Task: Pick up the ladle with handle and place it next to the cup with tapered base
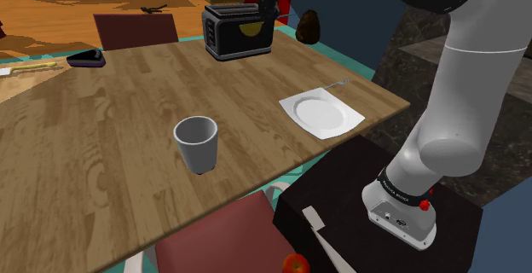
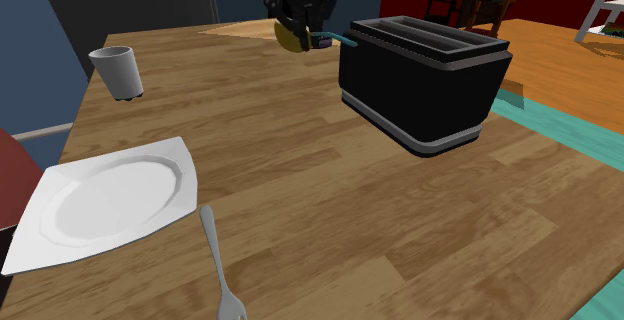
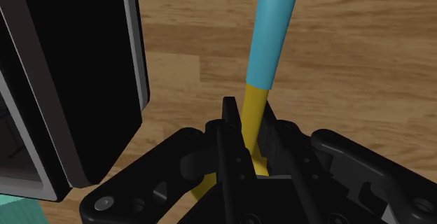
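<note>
**Ladle clamped in gripper, beside toaster**

1 toaster (image 2: 425,83), black w/ 2 slots, is taken as ref. on the wood table (image 2: 300,178). 1 ladle (image 2: 292,36) is seen just beside the toaster's end, in the second exterior view's upper middle: yellow bowl and neck, teal handle pointed twd the toaster. Whether the bowl is clear of the tabletop can't be told.

1 gripper (image 3: 251,117) is seen, its 2 black fingers (image 3: 230,128) closed to a narrow gap and pressed on the yellow neck of the ladle (image 3: 273,33), approx. where the teal grip begins. The toaster's dark wall (image 3: 70,82) is seen close beside the fingers in the wrist view.

1 cup (image 2: 118,71), pale grey, upright, tapered twd its base, is set well apart from the toaster, beyond the ladle. 1 white plate (image 2: 110,203) is also set well apart from the toaster, w/ 1 fork (image 2: 218,268) just beside the plate, on its toaster side.

In the shoulder view the cup (image 1: 197,143) is seen nearer the camera than the toaster (image 1: 237,31), the plate (image 1: 321,113) likewise.
</note>
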Controlling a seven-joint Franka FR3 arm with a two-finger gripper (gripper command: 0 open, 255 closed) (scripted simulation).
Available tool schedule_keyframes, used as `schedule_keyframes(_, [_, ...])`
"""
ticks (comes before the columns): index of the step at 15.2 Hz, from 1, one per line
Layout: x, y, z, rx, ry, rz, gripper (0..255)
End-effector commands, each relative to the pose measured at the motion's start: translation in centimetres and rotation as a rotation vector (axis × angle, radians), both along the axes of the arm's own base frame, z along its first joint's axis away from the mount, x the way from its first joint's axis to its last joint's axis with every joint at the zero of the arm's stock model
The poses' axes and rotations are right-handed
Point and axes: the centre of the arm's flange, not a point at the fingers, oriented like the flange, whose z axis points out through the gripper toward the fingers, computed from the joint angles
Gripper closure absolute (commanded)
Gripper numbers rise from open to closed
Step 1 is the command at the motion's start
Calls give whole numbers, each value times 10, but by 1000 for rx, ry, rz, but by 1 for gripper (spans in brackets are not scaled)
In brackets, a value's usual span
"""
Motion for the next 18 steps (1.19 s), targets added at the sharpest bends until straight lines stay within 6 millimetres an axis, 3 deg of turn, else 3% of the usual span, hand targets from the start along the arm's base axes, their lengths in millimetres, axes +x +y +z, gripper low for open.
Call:
schedule_keyframes(1, [-5, 12, 3, 0, 0, 0, 255])
schedule_keyframes(18, [-94, 218, 3, 0, 0, 0, 255])
